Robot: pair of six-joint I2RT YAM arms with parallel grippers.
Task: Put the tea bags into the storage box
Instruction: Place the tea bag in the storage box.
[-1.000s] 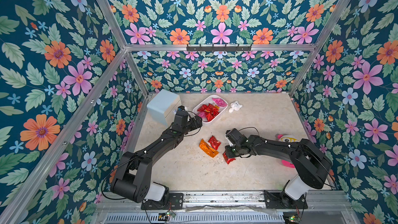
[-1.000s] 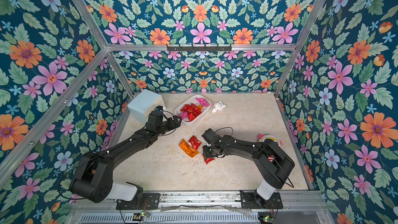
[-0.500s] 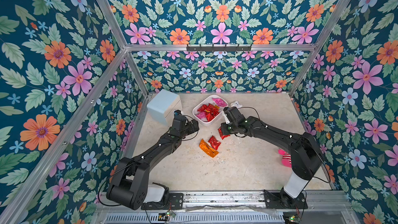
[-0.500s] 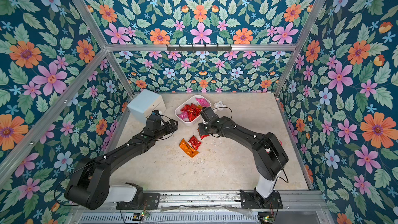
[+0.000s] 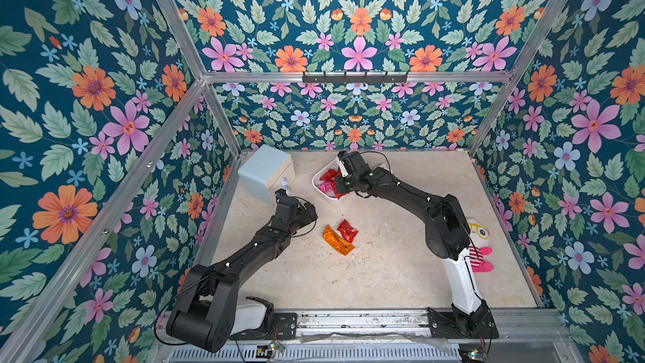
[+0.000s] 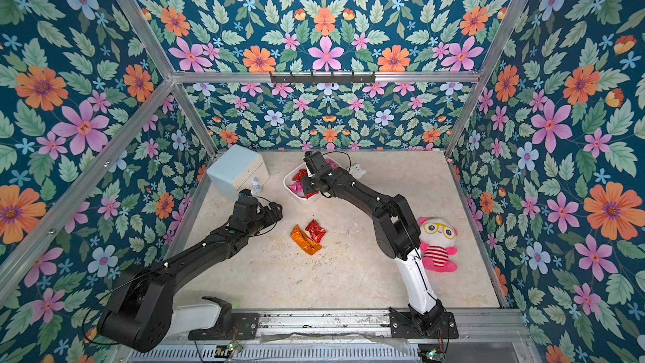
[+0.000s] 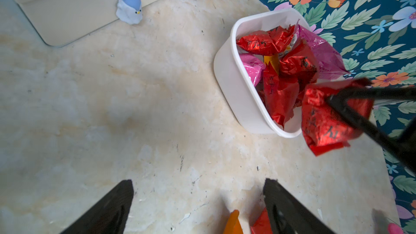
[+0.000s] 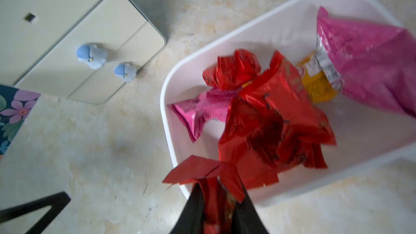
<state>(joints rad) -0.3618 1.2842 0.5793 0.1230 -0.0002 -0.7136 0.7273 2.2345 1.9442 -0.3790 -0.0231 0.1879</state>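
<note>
Right hand (image 8: 219, 187): closed on the held red tea bag (image 7: 319, 120), pinched by one crinkled edge (most of the foil hung free below my fingers).
What changed: a second earlier I had this packet low over the middle of the counter (image 5: 384, 267), beside the loose ones. I then carried it to the far side, and it hung at the near corner of the storage box (image 7: 231, 91).
Storage box: far centre of the counter, right of the pale blue cabinet (image 5: 261, 169), already holding a heap of tea bags (image 8: 270, 120), red and pink with one yellow.
Left hand (image 7: 198, 187): wide open and empty. I had drawn it back from beside the box toward the near left, above bare counter.
Still loose: the orange tea bag (image 5: 336, 240) and the loose red tea bag (image 5: 348, 230), touching each other mid-counter, just right of my left hand.
Meaning for the task: the carry looked done and only the release remained. The packet seemed to straddle the rim, so I judged it needed a little more reach inward, or it could slip outside. Two bags would then be left.
</note>
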